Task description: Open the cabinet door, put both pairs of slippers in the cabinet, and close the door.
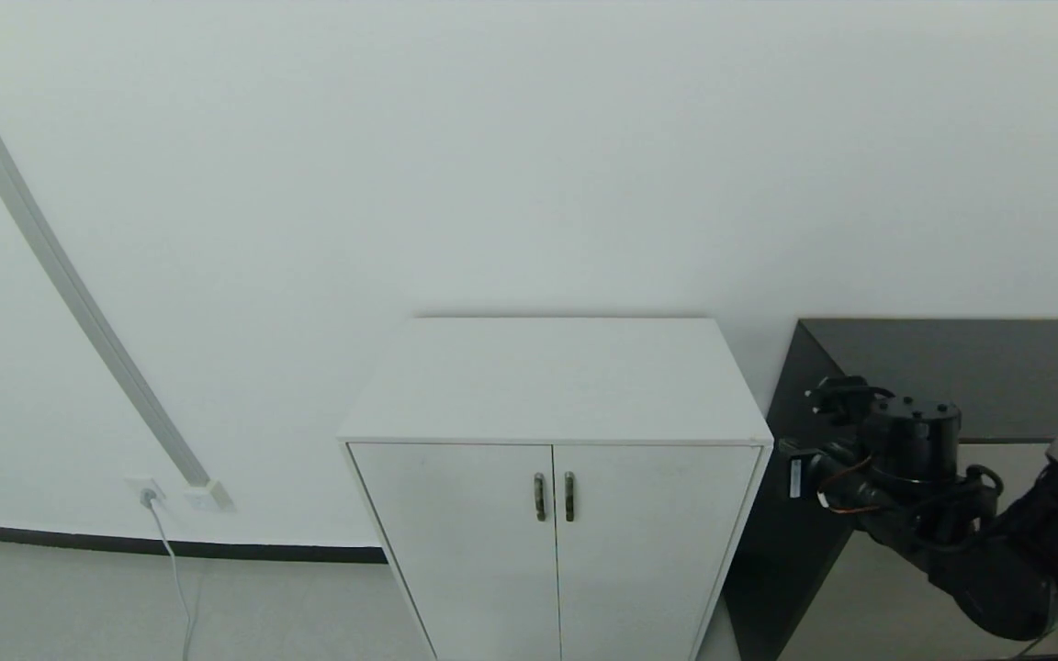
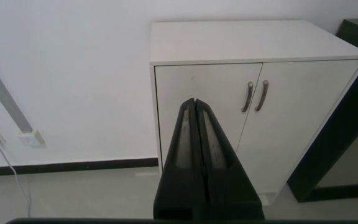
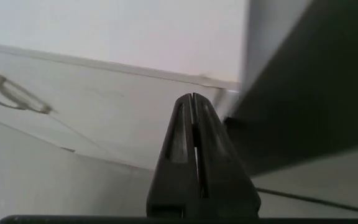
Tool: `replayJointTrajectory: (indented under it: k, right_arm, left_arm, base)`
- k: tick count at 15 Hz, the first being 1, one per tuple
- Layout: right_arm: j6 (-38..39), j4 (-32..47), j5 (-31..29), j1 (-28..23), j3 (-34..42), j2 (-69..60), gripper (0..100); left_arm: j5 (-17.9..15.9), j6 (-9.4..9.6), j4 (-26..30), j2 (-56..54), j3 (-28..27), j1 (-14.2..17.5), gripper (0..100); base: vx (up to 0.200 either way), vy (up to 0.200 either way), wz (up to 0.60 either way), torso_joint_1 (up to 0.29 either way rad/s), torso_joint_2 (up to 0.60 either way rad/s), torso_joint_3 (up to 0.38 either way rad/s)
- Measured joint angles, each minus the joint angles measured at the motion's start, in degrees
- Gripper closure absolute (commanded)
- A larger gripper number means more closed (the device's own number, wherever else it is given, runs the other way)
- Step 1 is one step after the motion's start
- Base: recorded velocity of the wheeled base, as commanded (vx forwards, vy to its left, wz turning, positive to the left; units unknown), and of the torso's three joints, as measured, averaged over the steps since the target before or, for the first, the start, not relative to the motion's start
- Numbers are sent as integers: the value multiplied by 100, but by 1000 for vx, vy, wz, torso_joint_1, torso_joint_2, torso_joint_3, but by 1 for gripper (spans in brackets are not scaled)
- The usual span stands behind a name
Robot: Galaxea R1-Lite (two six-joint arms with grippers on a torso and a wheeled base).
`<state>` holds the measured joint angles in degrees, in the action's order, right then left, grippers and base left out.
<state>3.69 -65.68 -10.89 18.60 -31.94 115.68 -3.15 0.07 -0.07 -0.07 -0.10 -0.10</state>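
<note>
The white cabinet (image 1: 555,386) stands against the wall with both doors shut. Its two dark handles (image 1: 555,496) sit side by side at the middle seam. My left gripper (image 2: 194,101) is shut and empty, some way in front of the cabinet (image 2: 260,93), in line with the left door (image 2: 197,87). My right arm's wrist (image 1: 896,459) hangs beside the cabinet's right side, in front of the dark furniture. My right gripper (image 3: 194,96) is shut with nothing in it, near the cabinet's upper right corner (image 3: 225,87); a handle (image 3: 14,93) shows farther off.
A dark, low piece of furniture (image 1: 951,367) stands a narrow gap away from the cabinet's right side. On the wall to the left are a slanting cable duct (image 1: 61,266) and a socket (image 1: 148,494) with a cable running down. Bare floor (image 2: 73,193) lies left of the cabinet.
</note>
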Motion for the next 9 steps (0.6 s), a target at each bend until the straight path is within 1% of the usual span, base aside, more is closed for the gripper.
replayJointTrajectory:
  k: [9]
  right_arm:
    - [-345, 29, 13, -1508, 1447, -1530, 100]
  left_arm:
    - [-2, -7, 0, 0, 0, 0, 100]
  base:
    - [0, 0, 0, 0, 0, 0]
